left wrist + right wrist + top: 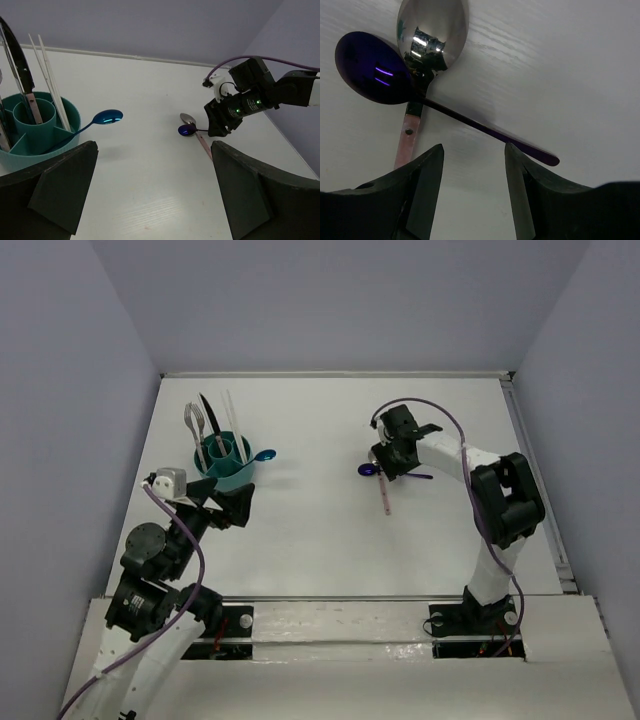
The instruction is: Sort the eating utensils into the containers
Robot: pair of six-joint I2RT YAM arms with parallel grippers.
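The teal caddy stands at the left and holds a fork, a dark knife and pale chopsticks. A blue spoon leans out over its rim. Two spoons lie crossed on the table: a silver one with a pink handle and a blue-purple one. My right gripper hovers open just short of the blue-purple handle, nothing between its fingers. My left gripper stands wide open in front of the caddy.
A raised rail runs along the table's right edge. Grey walls close in the back and both sides. The white table lies bare between the caddy and the two spoons.
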